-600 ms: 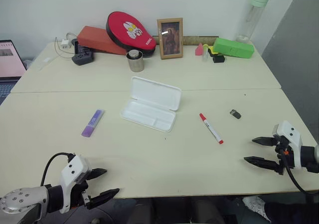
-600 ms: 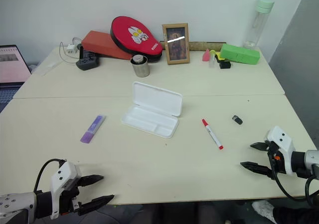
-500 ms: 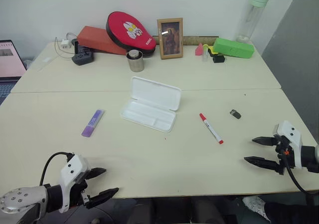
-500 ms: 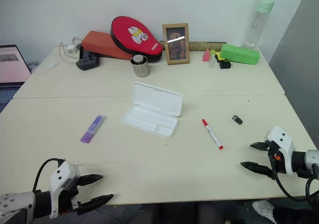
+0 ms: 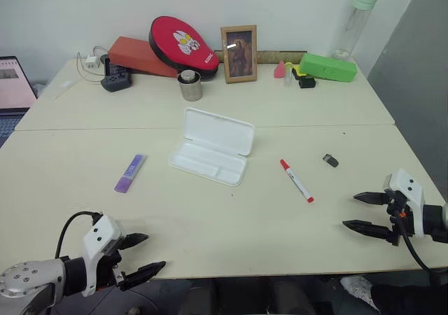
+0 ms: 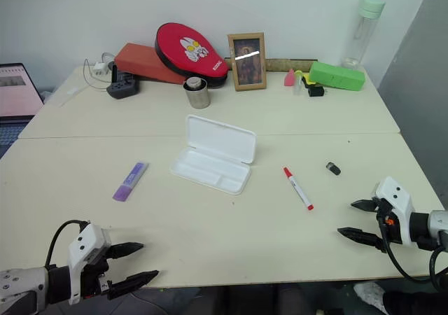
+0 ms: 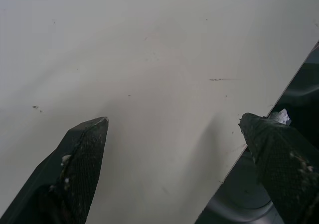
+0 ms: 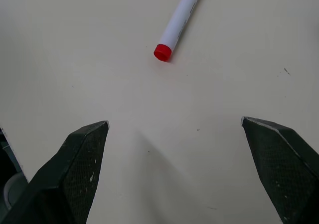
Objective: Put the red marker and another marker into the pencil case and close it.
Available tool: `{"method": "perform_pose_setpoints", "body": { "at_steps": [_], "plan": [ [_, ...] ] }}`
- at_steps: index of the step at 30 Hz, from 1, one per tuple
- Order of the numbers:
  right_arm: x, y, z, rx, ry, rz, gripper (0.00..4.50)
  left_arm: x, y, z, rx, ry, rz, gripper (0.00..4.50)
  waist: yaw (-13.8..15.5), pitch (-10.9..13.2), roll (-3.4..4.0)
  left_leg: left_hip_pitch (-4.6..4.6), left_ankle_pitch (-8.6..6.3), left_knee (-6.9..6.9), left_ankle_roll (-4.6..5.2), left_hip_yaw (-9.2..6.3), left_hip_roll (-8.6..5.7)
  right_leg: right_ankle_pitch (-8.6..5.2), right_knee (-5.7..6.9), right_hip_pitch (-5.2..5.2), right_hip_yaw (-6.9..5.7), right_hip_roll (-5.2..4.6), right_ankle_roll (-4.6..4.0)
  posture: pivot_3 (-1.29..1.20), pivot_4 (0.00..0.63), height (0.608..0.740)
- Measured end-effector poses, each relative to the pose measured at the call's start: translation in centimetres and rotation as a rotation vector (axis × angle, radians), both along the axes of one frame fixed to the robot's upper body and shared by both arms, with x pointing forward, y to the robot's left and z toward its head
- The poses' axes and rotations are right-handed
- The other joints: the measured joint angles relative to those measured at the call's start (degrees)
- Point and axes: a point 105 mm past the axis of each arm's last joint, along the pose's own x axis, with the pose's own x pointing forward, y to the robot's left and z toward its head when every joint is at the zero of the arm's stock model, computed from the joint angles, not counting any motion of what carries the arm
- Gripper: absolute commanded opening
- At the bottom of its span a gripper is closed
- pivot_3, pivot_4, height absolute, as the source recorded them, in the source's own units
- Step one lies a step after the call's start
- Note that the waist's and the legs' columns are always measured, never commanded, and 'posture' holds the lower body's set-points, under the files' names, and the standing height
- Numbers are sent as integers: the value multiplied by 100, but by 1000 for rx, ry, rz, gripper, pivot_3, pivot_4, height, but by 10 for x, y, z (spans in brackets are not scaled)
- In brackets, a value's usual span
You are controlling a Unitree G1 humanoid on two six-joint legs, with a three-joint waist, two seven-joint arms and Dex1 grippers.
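Note:
The white pencil case [image 5: 212, 147] lies open in the middle of the table, lid tilted up at its far side. The red marker [image 5: 297, 180] rests to its right, and its red end [image 8: 162, 52] shows ahead of my right gripper. The purple marker [image 5: 130, 173] lies to the left of the case. My left gripper [image 5: 143, 253] hangs open over the table's near left edge, empty. My right gripper [image 5: 361, 211] is open near the front right edge, a short way right of the red marker, holding nothing.
A small dark object [image 5: 330, 160] lies right of the red marker. Along the back stand a metal cup [image 5: 190, 85], a picture frame [image 5: 239, 54], a red paddle case [image 5: 183, 45], a green box [image 5: 327, 67] and a bottle [image 5: 355, 22]. A laptop [image 5: 14, 84] sits far left.
My left gripper has barely moved. The right gripper and the objects on the table have stayed put.

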Motion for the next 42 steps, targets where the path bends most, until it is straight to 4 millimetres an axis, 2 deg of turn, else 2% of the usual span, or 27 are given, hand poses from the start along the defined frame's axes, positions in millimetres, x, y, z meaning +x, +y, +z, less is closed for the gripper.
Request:
{"method": "perform_pose_setpoints", "body": {
  "at_steps": [15,20,26,28,29,31,33,38,42],
  "plan": [
    [7,0,5,6,-25,2,4470,4,0,2,1,-15,-1,4500,2,0,0,0,0,0,0,-1,0,0,1,0,0,0,0,0,150,740],
    [7,3,5,22,-28,6,4470,18,2,10,-3,-66,1,4500,15,0,0,1,0,1,0,2,0,0,1,0,1,0,0,0,150,740],
    [15,39,26,144,-140,110,4470,62,-3,44,-6,-190,-115,4500,17,0,-1,4,0,3,0,-2,2,3,8,2,-4,6,-3,0,150,740],
    [22,61,44,241,-241,152,4470,93,-6,64,-10,-248,-198,4500,24,4,-5,5,1,3,-1,-5,1,4,9,4,-12,12,-5,0,150,740],
    [22,71,53,265,-282,182,4470,101,-7,73,0,-277,-229,4500,23,4,-5,4,0,4,-1,-1,0,5,7,2,-9,12,-5,0,150,740],
    [21,75,60,271,-318,191,4470,114,-11,79,18,-296,-293,4500,20,1,-3,4,-1,3,1,10,-3,9,5,5,-4,3,0,0,150,740],
    [23,81,62,290,-348,166,4470,141,-20,82,40,-286,-384,4500,40,1,-8,-22,-2,10,3,15,-1,10,6,-12,-21,5,0,0,150,740],
    [17,87,60,292,-350,144,4470,161,-29,65,73,-213,-497,4500,-19,3,-9,-49,-3,25,5,17,1,10,11,-31,-18,3,0,0,150,740],
    [8,97,64,293,-373,154,4470,180,-44,64,111,-194,-597,4500,-32,6,-13,-53,-7,59,13,10,-1,11,27,-23,-31,7,0,0,150,740]
  ]
}}
